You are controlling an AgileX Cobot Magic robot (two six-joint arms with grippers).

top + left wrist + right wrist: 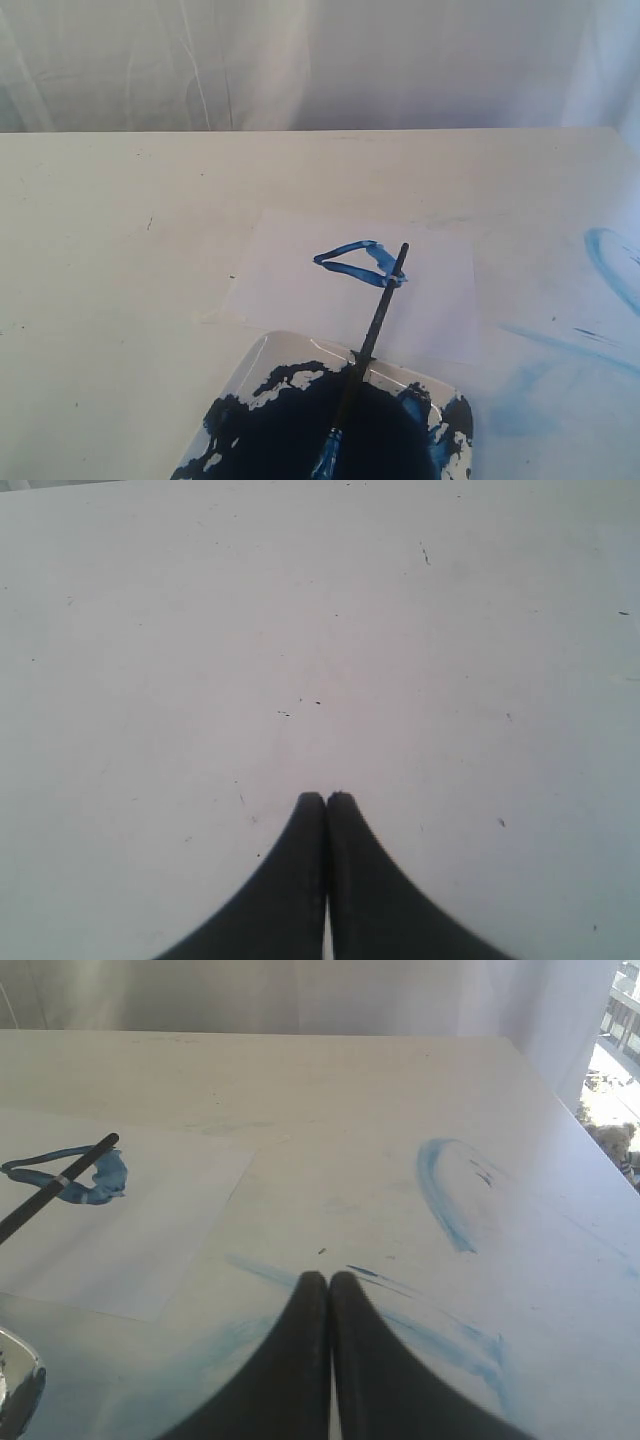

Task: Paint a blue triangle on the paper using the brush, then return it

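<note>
1. Exterior view: the blue triangle sits on the paper, outline closed as far as I can see. The brush lies free, bristle end in the dark paint on the tray, handle end slanting out over the paper and crossing the triangle's right corner. No arm in shot. I'd call painting done and the brush put down.
2. Left wrist view: left gripper has its jaws pressed together, nothing between them, over bare table. None of the task's things in this shot.
3. Right wrist view: right gripper also pressed together and empty, over pale blue smears, well apart from the brush and triangle. Nothing obvious left to do.
</note>
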